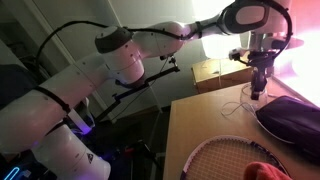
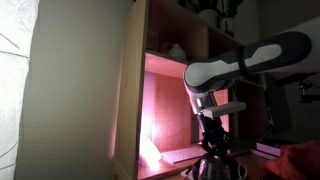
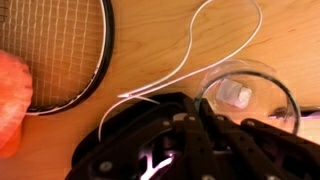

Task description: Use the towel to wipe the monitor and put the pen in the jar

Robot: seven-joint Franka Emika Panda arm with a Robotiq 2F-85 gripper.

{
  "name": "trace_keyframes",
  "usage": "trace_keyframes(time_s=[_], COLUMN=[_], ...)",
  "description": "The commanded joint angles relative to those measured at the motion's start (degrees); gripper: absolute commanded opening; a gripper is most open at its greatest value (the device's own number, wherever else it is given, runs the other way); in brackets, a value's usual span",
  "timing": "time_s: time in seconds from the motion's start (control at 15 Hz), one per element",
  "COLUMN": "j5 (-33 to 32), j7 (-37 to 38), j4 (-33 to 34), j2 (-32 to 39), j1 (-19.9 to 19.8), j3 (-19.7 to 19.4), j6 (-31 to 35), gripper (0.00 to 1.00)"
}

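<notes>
My gripper (image 3: 193, 118) fills the bottom of the wrist view as dark linkages, with the fingers drawn together. It hangs right over the near rim of a clear glass jar (image 3: 246, 93) on the wooden table. A pale object lies in the jar's bottom. In an exterior view the gripper (image 1: 259, 88) sits just above the jar (image 1: 252, 102). The orange towel (image 3: 10, 100) lies at the left edge, next to a racket. It also shows in an exterior view (image 1: 266, 172). I see no pen. The monitor is out of view.
A tennis racket (image 3: 60, 50) lies on the table (image 1: 200, 125), and a white cable (image 3: 190, 55) loops beside the jar. A dark bag (image 1: 296, 116) sits close to the jar. A cardboard box (image 1: 210, 72) stands behind. A wooden shelf (image 2: 135, 90) is lit pink.
</notes>
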Motion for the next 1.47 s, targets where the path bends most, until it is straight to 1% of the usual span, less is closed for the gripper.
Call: trace_keyframes(time_s=[0.0, 0.27, 0.4, 0.47, 0.53, 0.6, 0.67, 0.73, 0.93, 1.07, 1.13, 1.2, 1.4], j5=[0.81, 1.38, 2.61, 3.24, 4.03, 4.93, 5.48, 5.71, 6.08, 6.25, 6.44, 6.45, 6.20], j7=[2.88, 4.44, 4.15, 4.43, 4.18, 4.35, 4.63, 4.30, 4.42, 4.01, 3.83, 3.74, 3.30], j4=[-2.33, -4.22, -4.61, -4.72, -4.55, -4.37, -3.81, -3.40, -3.93, -5.24, -6.08, -7.01, -7.88], j2=[-0.18, -0.04, 0.35, 0.47, 0.71, 0.87, 0.86, 1.00, 1.39, 1.86, 2.09, 2.38, 2.56], j1=[0.00, -0.01, -0.02, -0.02, -0.01, -0.01, -0.01, 0.18, 2.14, 3.97, 4.99, 6.19, 8.14], j3=[-0.86, -0.96, -0.73, -0.82, -0.86, -0.93, -1.24, -1.46, -2.97, -4.31, -4.96, -5.78, -7.52], j6=[-2.13, -2.90, -1.93, -1.41, -0.77, 0.11, 0.69, 1.53, 3.93, 5.31, 6.38, 7.39, 9.26], gripper=[0.02, 0.02, 0.02, 0.33, 0.35, 0.41, 0.50, 0.56, 0.80, 0.93, 0.99, 1.00, 1.00])
